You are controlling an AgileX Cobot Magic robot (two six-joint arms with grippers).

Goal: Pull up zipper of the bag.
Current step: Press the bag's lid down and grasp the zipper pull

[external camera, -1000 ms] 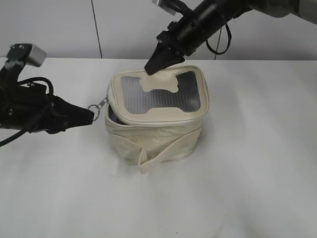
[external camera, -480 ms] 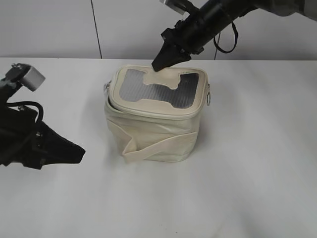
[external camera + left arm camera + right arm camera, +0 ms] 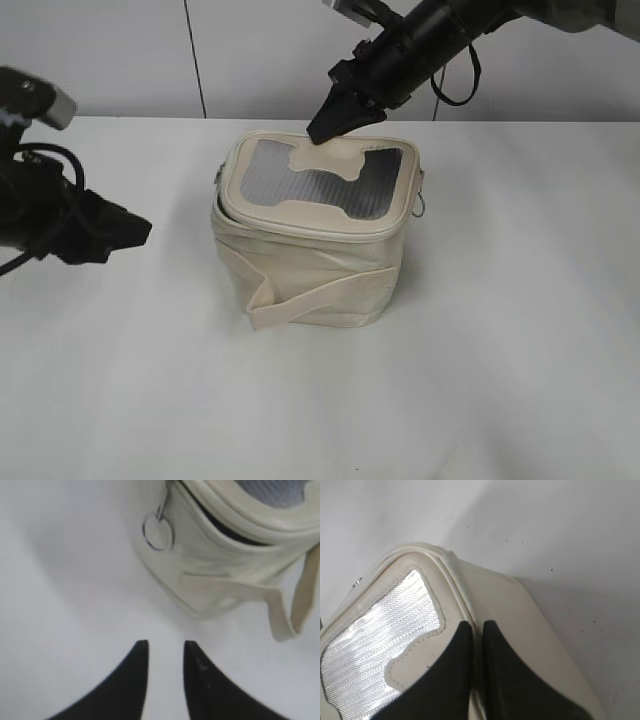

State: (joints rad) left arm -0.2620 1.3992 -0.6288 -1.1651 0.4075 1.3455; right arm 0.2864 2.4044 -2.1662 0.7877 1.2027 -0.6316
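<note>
The cream bag (image 3: 315,260) stands mid-table with its grey window top and bone patch (image 3: 318,185) facing up. One silver zipper pull hangs at its left corner (image 3: 218,176), another at its right side (image 3: 424,196). In the left wrist view the ring pull (image 3: 158,531) hangs free beside a dark gap under the lid rim (image 3: 235,534). My left gripper (image 3: 140,232) (image 3: 165,645) is open and empty, well left of the bag. My right gripper (image 3: 322,132) (image 3: 477,626) sits at the lid's back edge, jaws closed on the rim piping (image 3: 451,582).
The wide cream strap (image 3: 300,300) loops out from the bag's front and shows in the left wrist view (image 3: 292,605). The white table (image 3: 500,380) runs all round the bag. A white wall stands behind.
My left gripper let go of the ring pull and drew back to the left. The bag shifted slightly and its lid settled lower. My right gripper stays at the back rim.
</note>
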